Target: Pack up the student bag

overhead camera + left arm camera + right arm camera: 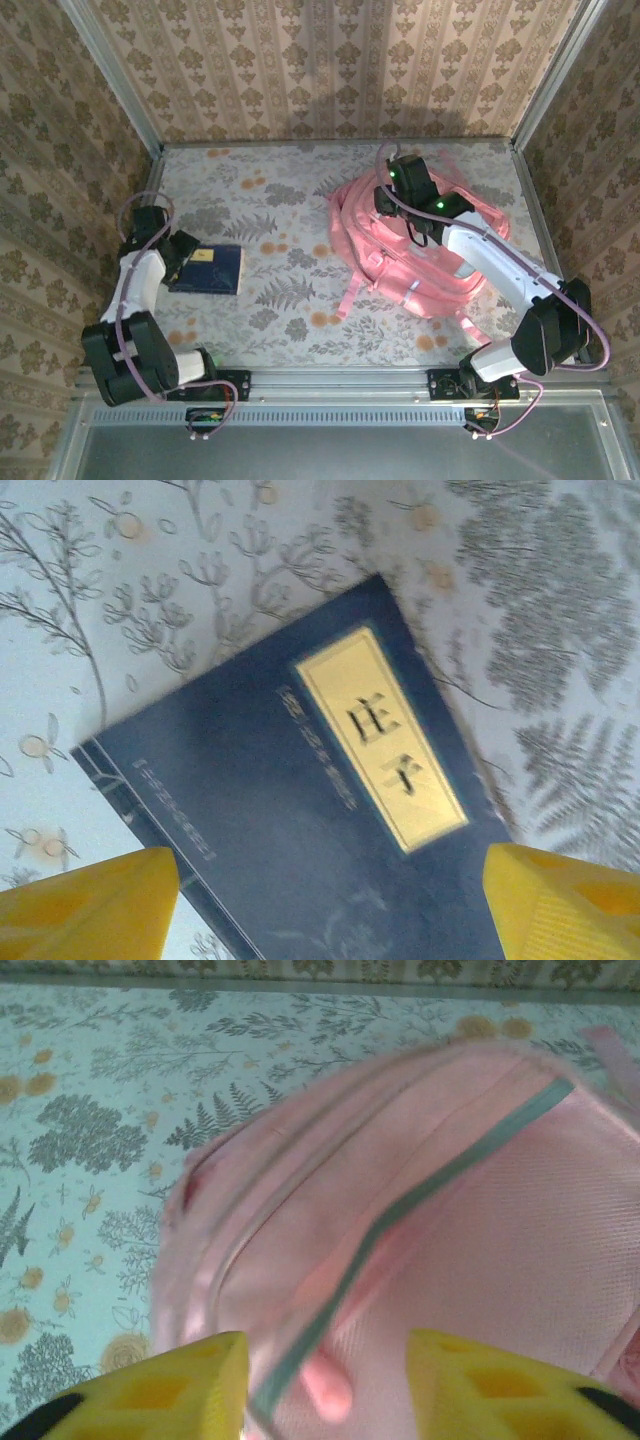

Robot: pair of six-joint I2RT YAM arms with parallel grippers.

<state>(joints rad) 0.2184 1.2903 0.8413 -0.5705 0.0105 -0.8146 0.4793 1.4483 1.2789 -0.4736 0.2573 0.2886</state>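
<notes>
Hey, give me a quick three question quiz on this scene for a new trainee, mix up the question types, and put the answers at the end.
1. True or false: the book is already inside the backpack.
2. The right gripper is over: A the book, B the backpack, C a pencil case.
3. Fill in: the left gripper, at the book, has its fingers ___ (open or shut).
Key: 1 false, the book lies on the table, left of the backpack; 2 B; 3 open.

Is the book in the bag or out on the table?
Out: the book lies flat and closed on the table, apart from the bag, below the left gripper.
</notes>
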